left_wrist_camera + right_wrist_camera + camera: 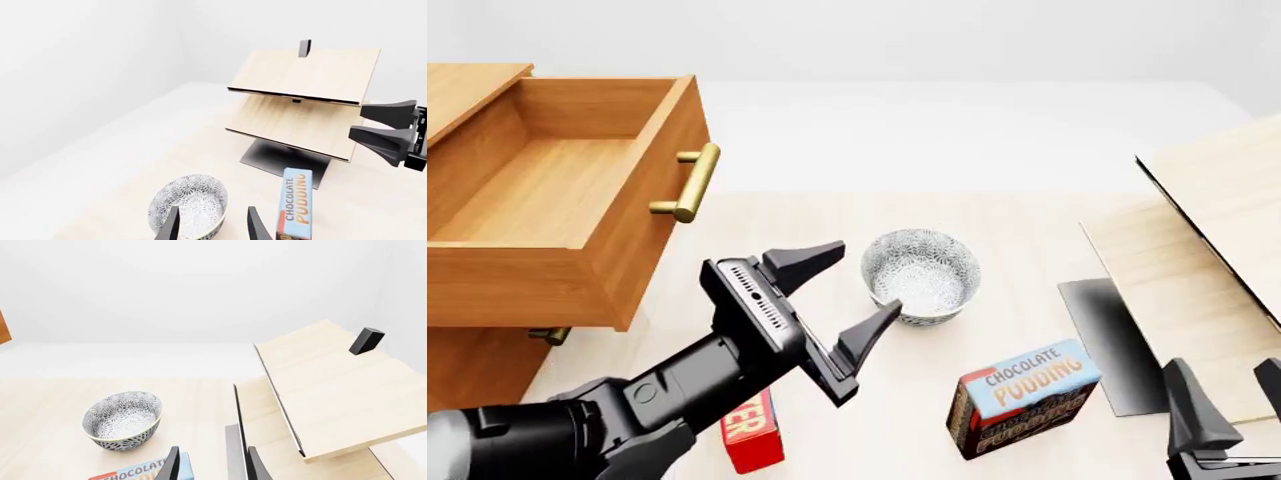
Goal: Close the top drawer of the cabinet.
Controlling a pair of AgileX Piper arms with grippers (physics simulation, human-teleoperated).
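Top drawer (561, 200): pulled out of cabinet (467, 370), up-left of left claw (834, 290). Left claw: fingers spread, empty. Right claw (1228, 400): fingers parted, empty.

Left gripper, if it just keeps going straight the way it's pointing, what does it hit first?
Probably the patterned bowl. In the left wrist view it sits right ahead of the left gripper, whose fingers are spread open. Beyond it stands the tilted light-wood shelf rack. Depth is unclear, so the gripper might pass just above the bowl's rim.

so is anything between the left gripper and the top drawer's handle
No. In the front view, only bare tabletop separates the open left gripper from the top drawer and its brass handle.
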